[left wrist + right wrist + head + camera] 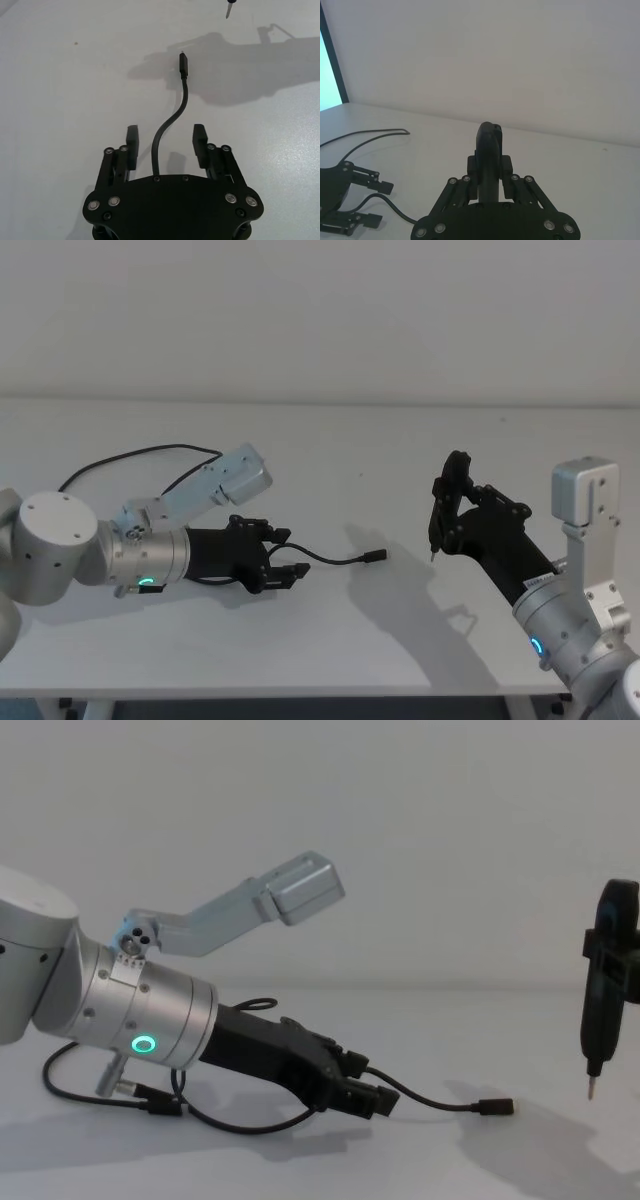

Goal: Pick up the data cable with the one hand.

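Left gripper (166, 132), its 2 fingers spread wide and low over the table (330, 440), straddles the data cable (330, 560) untouched. Right gripper (450, 510), well apart across open tabletop, clamps a slim pointed tool (600, 990).

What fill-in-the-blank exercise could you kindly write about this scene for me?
1. The left gripper is ____, with one finger on each side of the data cable.
2. The cable's plug lies on the white ____.
3. The right gripper holds a pointed tool with its tip aimed ____.

Missing words: open; table; down.
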